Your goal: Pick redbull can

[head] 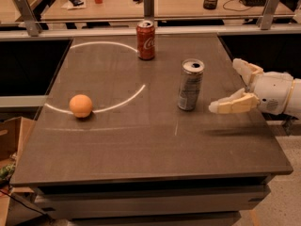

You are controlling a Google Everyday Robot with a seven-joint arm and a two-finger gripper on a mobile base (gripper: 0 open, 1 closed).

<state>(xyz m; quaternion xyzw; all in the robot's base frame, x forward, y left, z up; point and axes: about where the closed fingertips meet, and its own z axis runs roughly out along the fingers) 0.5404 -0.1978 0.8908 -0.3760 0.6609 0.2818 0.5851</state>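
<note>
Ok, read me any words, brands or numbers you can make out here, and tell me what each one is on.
"Coca-Cola": white script on the red can.
On the redbull can: dark print, too blurred to read.
On the gripper, right of the redbull can, fingers open: no lettering visible.

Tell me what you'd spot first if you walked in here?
Probably the white pincer poking in from the right, open, just beside the tall silver redbull can standing in the middle. After that, the bright orange on the left and the red cola can at the back.
</note>
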